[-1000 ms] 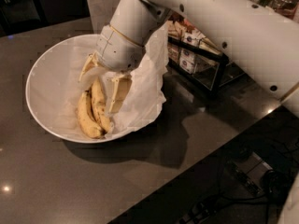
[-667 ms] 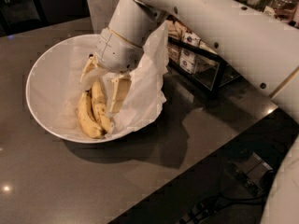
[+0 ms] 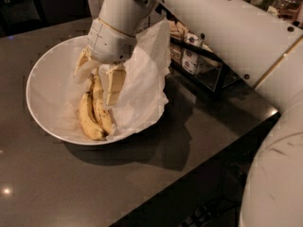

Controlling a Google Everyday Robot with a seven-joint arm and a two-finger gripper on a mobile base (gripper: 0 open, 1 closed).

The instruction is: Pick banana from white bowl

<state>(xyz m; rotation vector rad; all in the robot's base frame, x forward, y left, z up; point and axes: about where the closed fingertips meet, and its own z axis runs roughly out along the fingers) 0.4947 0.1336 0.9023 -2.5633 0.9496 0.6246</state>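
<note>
Camera view. The white bowl (image 3: 39, 109) stands on a dark countertop (image 3: 71, 183), towards its left half. The rim nearest the camera lies well back from the counter's front edge, which runs diagonally from mid-right down to the bottom of the frame. A crinkled paper lining (image 3: 147, 70) covers the bowl's floor. On the right it rises above the rim and drapes over it.

The banana (image 3: 94, 115), a speckled yellow pair lying side by side, rests on the lining in the lower middle of the bowl. Its blunt ends point towards the near rim and its upper end runs up under the tool. The gripper (image 3: 97, 86) reaches down into the bowl from above, directly over that upper end. It is parted, not clamped on the fruit.

The arm (image 3: 213, 27) crosses the frame from upper right, passing over the raised paper. Bare bowl floor lies open to the left of the fruit, while the paper wall crowds the right. Just beyond the paper, a black wire rack (image 3: 203, 65) of packets stands near the bowl's right rim. The robot's body (image 3: 274, 174) fills the lower right corner, beyond the counter edge.
</note>
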